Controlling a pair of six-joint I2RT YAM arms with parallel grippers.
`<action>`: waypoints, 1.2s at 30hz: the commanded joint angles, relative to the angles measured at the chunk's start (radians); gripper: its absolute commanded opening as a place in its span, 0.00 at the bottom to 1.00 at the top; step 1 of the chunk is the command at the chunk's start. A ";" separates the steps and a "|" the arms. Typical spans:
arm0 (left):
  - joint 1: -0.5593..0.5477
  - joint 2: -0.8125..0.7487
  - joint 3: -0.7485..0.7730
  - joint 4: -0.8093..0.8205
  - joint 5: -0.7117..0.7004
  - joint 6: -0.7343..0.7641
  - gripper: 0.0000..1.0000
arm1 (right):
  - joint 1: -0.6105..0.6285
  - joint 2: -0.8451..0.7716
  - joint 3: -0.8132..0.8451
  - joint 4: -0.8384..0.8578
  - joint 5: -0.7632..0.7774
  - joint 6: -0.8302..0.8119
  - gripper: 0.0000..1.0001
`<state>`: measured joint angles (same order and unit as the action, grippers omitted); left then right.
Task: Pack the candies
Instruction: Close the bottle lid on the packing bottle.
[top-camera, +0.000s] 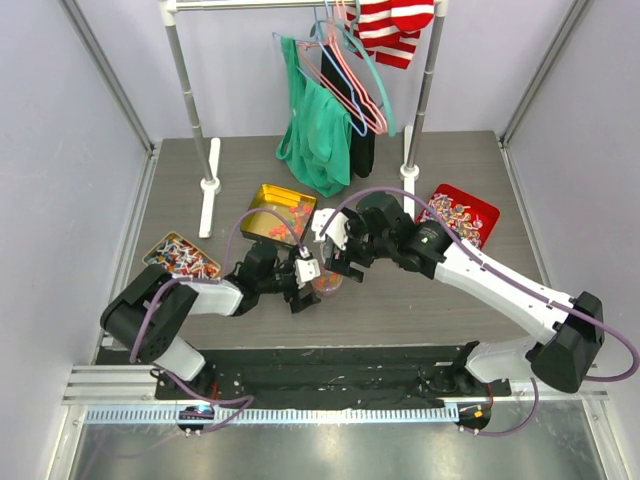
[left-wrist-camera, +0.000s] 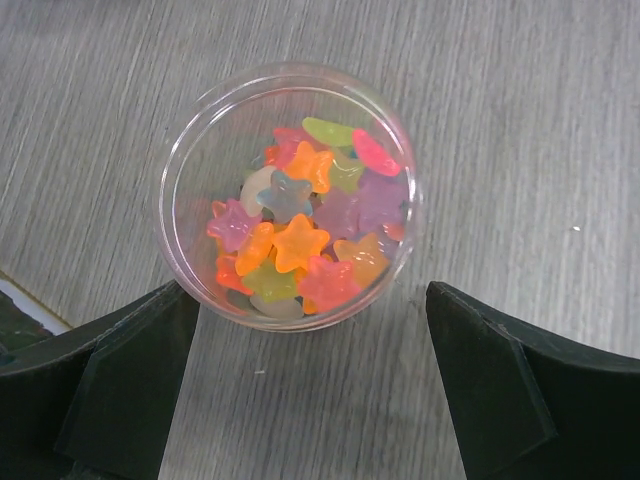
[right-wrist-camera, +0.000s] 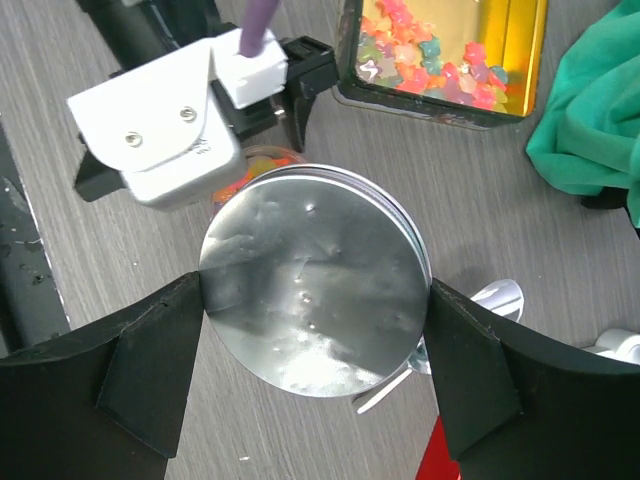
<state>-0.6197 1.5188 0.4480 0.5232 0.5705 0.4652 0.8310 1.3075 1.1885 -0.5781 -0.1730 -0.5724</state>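
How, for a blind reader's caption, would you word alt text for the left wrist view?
A clear cup of star-shaped candies in orange, pink, yellow and green stands on a grey table, at the tips of the left gripper's open fingers.

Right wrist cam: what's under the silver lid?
The lid, clamped in the right gripper, covers most of the jar; only an edge with candies shows. A spoon pokes out; the rest is hidden.

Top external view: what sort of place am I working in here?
Probably a staged lab test cell: bare walls close around the table, with a clothes rack, hangers and a red candy tray as props.
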 joint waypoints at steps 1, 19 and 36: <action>-0.003 0.041 -0.006 0.210 0.014 -0.020 1.00 | -0.006 0.006 0.023 -0.002 -0.054 -0.004 0.72; -0.023 0.236 0.008 0.465 0.187 -0.074 0.77 | -0.199 0.041 -0.053 -0.020 -0.230 -0.029 0.71; -0.091 0.389 0.017 0.699 0.246 -0.092 0.81 | -0.234 0.151 -0.036 -0.140 -0.382 -0.070 0.68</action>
<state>-0.7010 1.8900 0.4763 1.1217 0.7853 0.3470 0.5945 1.4437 1.1244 -0.6899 -0.4923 -0.6231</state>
